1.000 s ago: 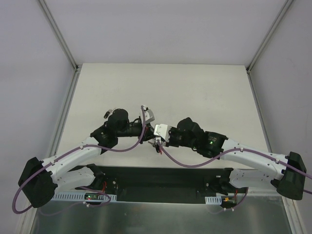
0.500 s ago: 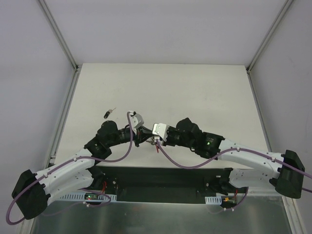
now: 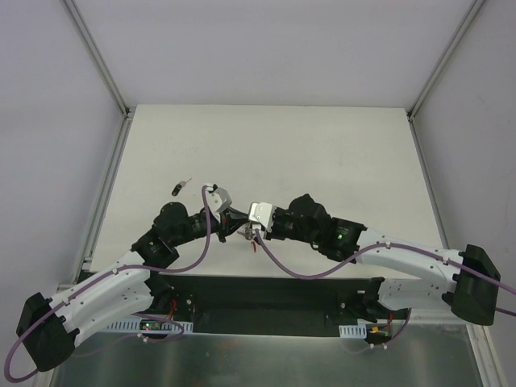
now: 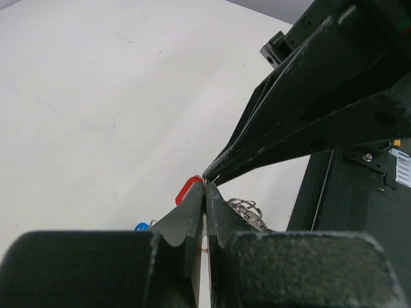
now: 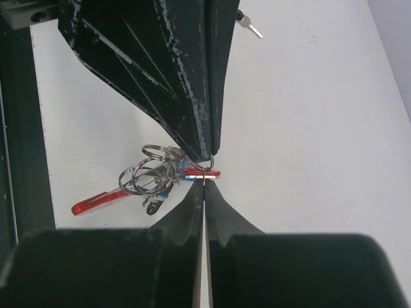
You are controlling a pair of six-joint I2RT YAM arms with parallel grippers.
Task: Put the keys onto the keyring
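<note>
Both grippers meet tip to tip well above the white table. In the right wrist view my right gripper [image 5: 205, 179] is shut on a small silver ring [image 5: 210, 164], and the left arm's fingers [image 5: 192, 96] pinch the same ring from above. Beside it lie the red tag [image 5: 200, 172], a bunch of silver rings [image 5: 149, 173] with a blue key [image 5: 162, 187] and the red clip [image 5: 97, 203]. My left gripper [image 4: 204, 187] is shut, with the right arm's fingers [image 4: 308, 122] against its tips. A black key [image 3: 179, 189] lies apart at the left.
A black base plate [image 3: 266, 290] runs along the near edge between the arm bases. Metal frame rails [image 3: 105, 185] border the white table on both sides. Purple cables loop beside each arm.
The left arm has swung left, bringing its shut gripper against the right gripper's tips and uncovering the black key. The right gripper has shifted slightly left.
</note>
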